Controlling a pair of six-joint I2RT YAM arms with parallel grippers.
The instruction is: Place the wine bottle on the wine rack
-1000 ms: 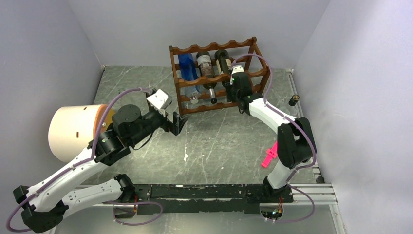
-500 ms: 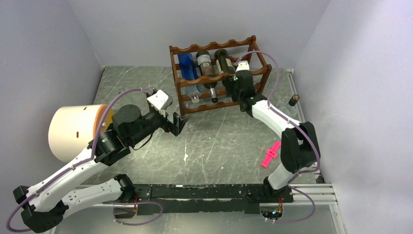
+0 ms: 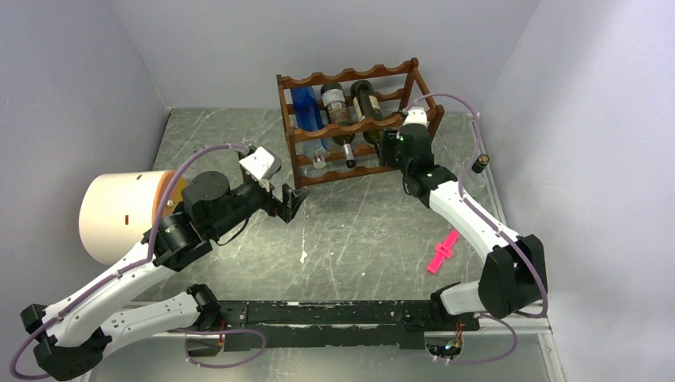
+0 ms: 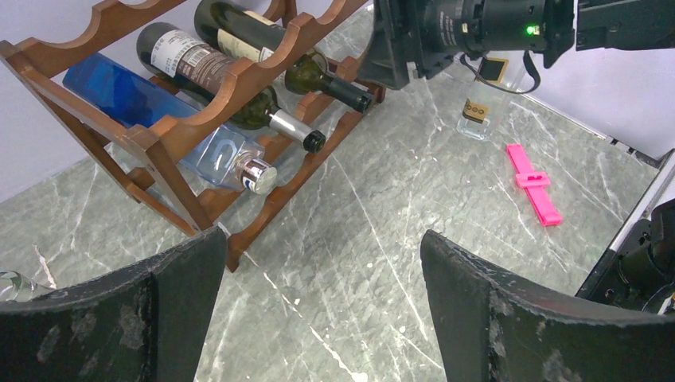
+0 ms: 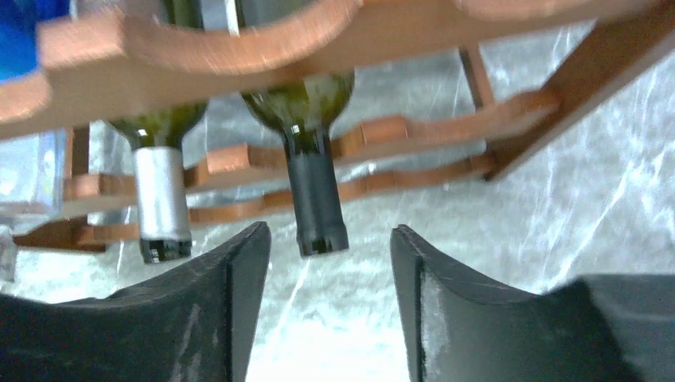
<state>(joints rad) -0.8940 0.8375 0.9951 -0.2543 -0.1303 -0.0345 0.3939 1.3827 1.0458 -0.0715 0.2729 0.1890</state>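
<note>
Your wine bottle [image 5: 312,159] sits cradled in the wine rack [image 5: 199,40], so right gripper [image 5: 328,239] jaws hang open, empty. Same with left gripper [image 4: 322,239].

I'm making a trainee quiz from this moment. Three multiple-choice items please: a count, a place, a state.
1. How many bottles lie in the wine rack? A one; B five; C three.
2. Where is the pink clip? A on the table, near the right arm; B in the rack; C on a bottle.
3. The right gripper is: A shut on a bottle neck; B open, holding nothing; C shut, empty.
Answers: 1 C, a blue bottle, a silver-capped bottle and a black-capped bottle lie there. 2 A, it lies on bare stone. 3 B, its fingers stand apart, clear of the black-capped neck.
</note>
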